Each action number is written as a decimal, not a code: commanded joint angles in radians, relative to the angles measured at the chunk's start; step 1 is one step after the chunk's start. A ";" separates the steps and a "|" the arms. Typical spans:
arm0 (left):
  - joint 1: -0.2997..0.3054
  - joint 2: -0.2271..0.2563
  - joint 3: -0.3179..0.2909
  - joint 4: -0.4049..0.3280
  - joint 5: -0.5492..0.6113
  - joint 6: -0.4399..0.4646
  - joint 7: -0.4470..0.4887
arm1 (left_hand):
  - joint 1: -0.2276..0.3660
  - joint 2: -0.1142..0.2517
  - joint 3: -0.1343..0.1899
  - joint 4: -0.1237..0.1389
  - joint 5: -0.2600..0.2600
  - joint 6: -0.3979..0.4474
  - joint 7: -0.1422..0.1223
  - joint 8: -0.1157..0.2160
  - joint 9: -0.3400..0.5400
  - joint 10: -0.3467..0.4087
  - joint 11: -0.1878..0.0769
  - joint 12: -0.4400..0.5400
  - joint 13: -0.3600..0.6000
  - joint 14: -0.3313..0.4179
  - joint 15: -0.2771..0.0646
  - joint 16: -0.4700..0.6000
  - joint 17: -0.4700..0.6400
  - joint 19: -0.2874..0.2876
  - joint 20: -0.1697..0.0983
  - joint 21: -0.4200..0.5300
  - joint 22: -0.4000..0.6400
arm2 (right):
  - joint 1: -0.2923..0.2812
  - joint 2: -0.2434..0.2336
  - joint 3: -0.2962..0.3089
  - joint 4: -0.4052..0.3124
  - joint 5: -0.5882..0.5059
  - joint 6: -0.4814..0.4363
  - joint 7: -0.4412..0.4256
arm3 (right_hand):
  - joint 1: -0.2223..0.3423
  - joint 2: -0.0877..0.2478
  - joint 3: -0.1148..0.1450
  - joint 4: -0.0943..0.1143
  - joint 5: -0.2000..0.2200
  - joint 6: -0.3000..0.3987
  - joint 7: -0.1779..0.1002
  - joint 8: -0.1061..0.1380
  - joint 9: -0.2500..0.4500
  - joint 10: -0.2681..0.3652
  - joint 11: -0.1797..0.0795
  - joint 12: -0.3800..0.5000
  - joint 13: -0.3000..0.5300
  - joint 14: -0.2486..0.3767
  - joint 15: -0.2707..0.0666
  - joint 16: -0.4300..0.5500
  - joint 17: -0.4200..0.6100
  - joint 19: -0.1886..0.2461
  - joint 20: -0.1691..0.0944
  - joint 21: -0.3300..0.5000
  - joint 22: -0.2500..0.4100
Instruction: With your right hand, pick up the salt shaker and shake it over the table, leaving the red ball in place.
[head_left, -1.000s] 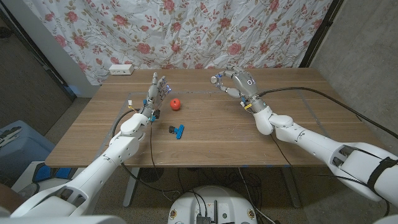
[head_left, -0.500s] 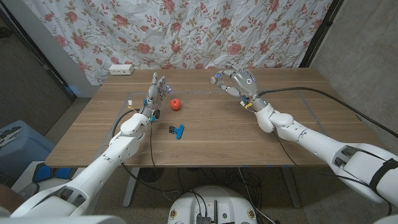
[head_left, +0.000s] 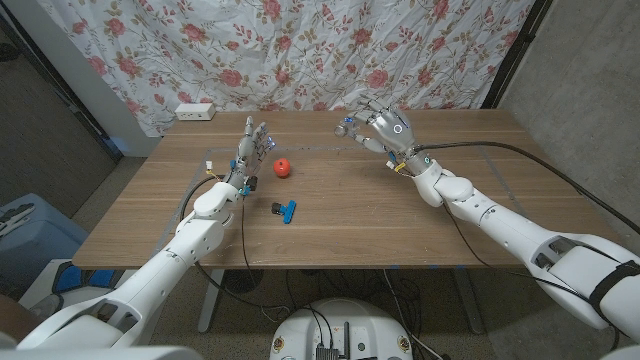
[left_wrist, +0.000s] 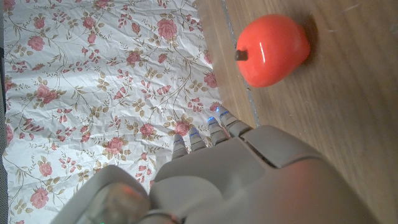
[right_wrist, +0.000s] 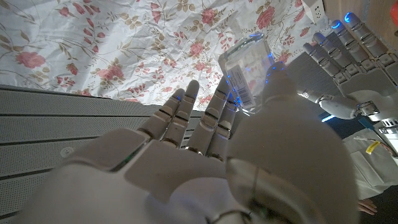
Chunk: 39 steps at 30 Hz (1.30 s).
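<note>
My right hand (head_left: 381, 128) is raised above the far middle of the table and holds the small clear salt shaker (head_left: 345, 126) between thumb and fingers. In the right wrist view the shaker (right_wrist: 247, 70) is a clear block with a label, pinched at the fingertips of the right hand (right_wrist: 205, 168). The red ball (head_left: 284, 167) sits on the wood left of centre, apart from the right hand. My left hand (head_left: 250, 150) stands just left of the ball with its fingers up and apart, holding nothing. The ball (left_wrist: 272, 50) lies just to the right of the left hand (left_wrist: 249, 180).
A small blue and black clip (head_left: 286, 210) lies on the wooden table (head_left: 340, 230) in front of the ball. A white power strip (head_left: 195, 111) sits at the far left edge. A flowered curtain (head_left: 300, 50) hangs behind the table. My left hand's fingers (right_wrist: 348, 43) appear beyond the shaker.
My right hand has shifted slightly up and away with the shaker, and its wrist has turned a little. The left hand, ball and clip have not moved.
</note>
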 joint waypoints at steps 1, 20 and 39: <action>0.000 0.000 0.000 0.000 0.000 0.000 0.000 | 0.000 0.101 -0.001 0.005 0.007 0.001 -0.007 0.004 0.006 0.001 -0.006 0.003 0.004 0.003 -0.108 0.005 0.006 0.008 -0.024 0.005 0.005 | -0.001 0.002 0.061 -0.009 -0.131 -0.041 -0.001 | 0.026 0.031 0.006 0.008 0.006 0.052 -0.059 0.007 0.031 0.008 -0.008 0.002 0.003 0.011 -0.145 0.001 0.003 0.005 -0.018 0.008 0.003; 0.000 0.000 0.000 0.000 0.000 0.000 0.000 | 0.000 0.101 -0.001 0.005 0.007 0.000 -0.007 0.004 0.006 0.002 -0.006 0.004 0.004 0.002 -0.107 0.005 0.006 0.009 -0.024 0.005 0.005 | 0.100 -0.105 -0.074 -0.040 -0.204 -0.189 -0.001 | 0.039 0.033 0.008 0.003 0.005 0.052 -0.059 0.012 0.033 0.011 -0.008 0.002 0.010 0.020 -0.152 0.007 0.008 0.021 -0.021 0.010 0.004; 0.000 0.000 0.000 0.000 0.000 0.000 0.000 | 0.000 0.101 -0.001 0.005 0.007 0.001 -0.007 0.004 0.006 0.002 -0.006 0.004 0.004 0.002 -0.105 0.005 0.006 0.009 -0.023 0.005 0.005 | 0.166 -0.130 -0.168 -0.017 -0.212 -0.241 -0.001 | 0.084 0.027 0.015 -0.013 0.003 0.052 -0.059 0.018 0.034 0.009 -0.008 0.000 0.019 0.017 -0.160 0.012 0.015 0.020 -0.023 0.007 0.005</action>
